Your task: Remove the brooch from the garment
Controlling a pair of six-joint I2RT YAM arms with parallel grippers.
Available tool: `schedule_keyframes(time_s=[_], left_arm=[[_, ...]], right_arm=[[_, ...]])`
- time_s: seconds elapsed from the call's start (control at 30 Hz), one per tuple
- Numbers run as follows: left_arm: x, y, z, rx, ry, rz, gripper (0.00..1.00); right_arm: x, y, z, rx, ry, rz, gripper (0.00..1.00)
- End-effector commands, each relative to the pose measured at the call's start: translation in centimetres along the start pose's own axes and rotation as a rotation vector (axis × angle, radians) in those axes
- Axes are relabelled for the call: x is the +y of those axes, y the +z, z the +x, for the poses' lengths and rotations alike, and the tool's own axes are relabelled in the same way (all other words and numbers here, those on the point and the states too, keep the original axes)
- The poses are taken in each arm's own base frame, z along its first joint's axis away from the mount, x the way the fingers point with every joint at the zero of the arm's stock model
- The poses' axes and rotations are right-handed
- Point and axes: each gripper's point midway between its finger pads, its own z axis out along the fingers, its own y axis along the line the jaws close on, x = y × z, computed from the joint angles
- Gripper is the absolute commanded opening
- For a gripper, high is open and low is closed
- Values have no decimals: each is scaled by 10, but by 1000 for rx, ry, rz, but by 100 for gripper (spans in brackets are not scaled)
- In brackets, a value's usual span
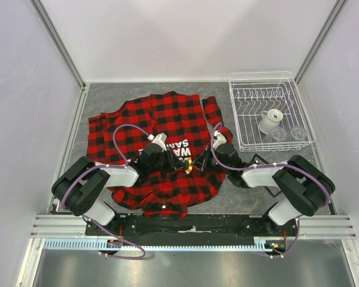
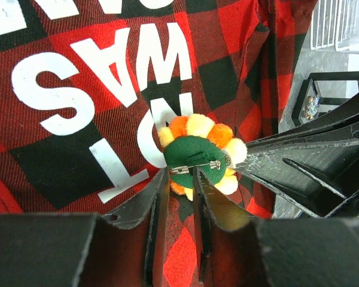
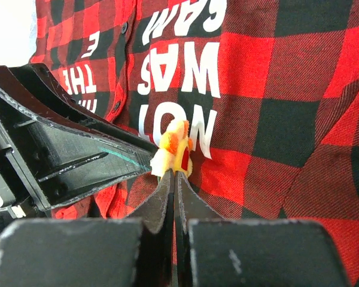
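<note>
Brooch [image 2: 198, 156], yellow-orange petals, green back, between part-open left hand [image 2: 180, 186] and closed right hand [image 3: 172, 178].

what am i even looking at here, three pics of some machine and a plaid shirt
Two robot arms are bolted at the near edge of a table. One picture looks down from above; the other two come from cameras on each wrist, so the black wedges are that arm's own fingers. A red-and-black plaid shirt lies spread on the table, with a white wire dish rack beside it. The small yellow-orange flower is a brooch, seen here from its green back with the metal pin. The right gripper is pinched shut on the brooch's edge. The left gripper has its fingers narrowly apart around the pin clasp.
</note>
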Motion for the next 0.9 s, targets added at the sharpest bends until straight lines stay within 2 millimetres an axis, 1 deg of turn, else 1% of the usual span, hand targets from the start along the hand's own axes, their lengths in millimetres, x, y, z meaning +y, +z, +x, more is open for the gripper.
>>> schedule_keyframes(time_s=[0.0, 0.1, 0.2, 0.3, 0.33, 0.4, 0.43, 0.47, 0.53, 0.6, 0.63, 0.73, 0.87], left_arm=[[-15, 4, -14, -53, 31, 69, 29], [-10, 6, -9, -46, 24, 61, 29], [-8, 6, -7, -41, 24, 63, 28], [-8, 7, -6, -39, 24, 65, 28], [-8, 6, -5, -37, 23, 68, 28], [-9, 4, -6, -44, 19, 78, 28], [-9, 3, -4, -41, 17, 80, 28], [-10, 2, -4, -42, 16, 86, 28], [-12, -1, -5, -46, 18, 94, 28], [-12, -4, -5, -47, 20, 91, 28], [-15, -6, -7, -55, 21, 97, 28], [-16, -11, -9, -65, 28, 98, 28], [-16, -13, -12, -72, 38, 87, 29]], right_arm=[[-3, 5, -5, 4, -51, 25, 2], [-3, 6, -5, 4, -50, 28, 5], [-7, 4, -5, 3, -47, 50, 13], [-5, 2, -4, 4, -46, 59, 21], [-2, 1, -5, 0, -48, 55, 27], [1, 0, -1, 9, -51, 55, 31], [2, 0, -3, -1, -55, 61, 34], [5, -1, 1, 7, -62, 59, 36], [7, -2, 1, -2, -54, 62, 41], [11, -3, 3, -3, -59, 52, 44], [11, -4, 3, -3, -58, 53, 49], [17, -6, 4, -13, -67, 44, 53], [21, -10, 3, -38, -62, 35, 56]])
